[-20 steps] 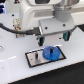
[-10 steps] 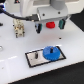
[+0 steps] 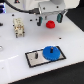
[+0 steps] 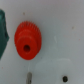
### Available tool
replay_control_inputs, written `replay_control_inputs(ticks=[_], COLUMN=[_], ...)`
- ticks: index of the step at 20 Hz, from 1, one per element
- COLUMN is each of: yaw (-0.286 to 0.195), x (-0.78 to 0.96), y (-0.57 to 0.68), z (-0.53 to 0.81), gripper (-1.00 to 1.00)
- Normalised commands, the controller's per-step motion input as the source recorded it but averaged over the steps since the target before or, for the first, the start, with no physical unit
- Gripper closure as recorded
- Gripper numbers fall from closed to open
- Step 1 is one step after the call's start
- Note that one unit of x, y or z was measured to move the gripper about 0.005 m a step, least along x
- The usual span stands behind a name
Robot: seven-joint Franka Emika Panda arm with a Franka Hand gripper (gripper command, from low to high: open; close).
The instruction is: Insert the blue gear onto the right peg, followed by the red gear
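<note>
Blue gear (image 3: 50,52) is sitting on the base plate (image 3: 36,60), apparently over the right peg, so red gear (image 3: 50,23) comes next. Gripper (image 3: 49,17) is hovering above it, jaws apart, lining up a grasp.

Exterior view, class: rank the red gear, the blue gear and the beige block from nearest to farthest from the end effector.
1. Red gear: directly below the end effector.
2. Beige block: toward the view's left.
3. Blue gear: on the black-edged grey plate, nearer the camera.

Blue gear (image 3: 50,52) on the plate (image 3: 33,60) at its exterior-view right end, red gear (image 3: 50,23) behind on the table (image 3: 70,42).
</note>
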Motion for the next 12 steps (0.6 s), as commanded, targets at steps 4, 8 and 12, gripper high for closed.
replay_control_inputs(ticks=[4,8,12], yaw=[0.0,0.0,0.0], x=[-0.43,-0.33,-0.31], y=[0.29,0.28,0.22], z=[-0.21,-0.27,-0.37], gripper=[-1.0,-1.0,-1.0])
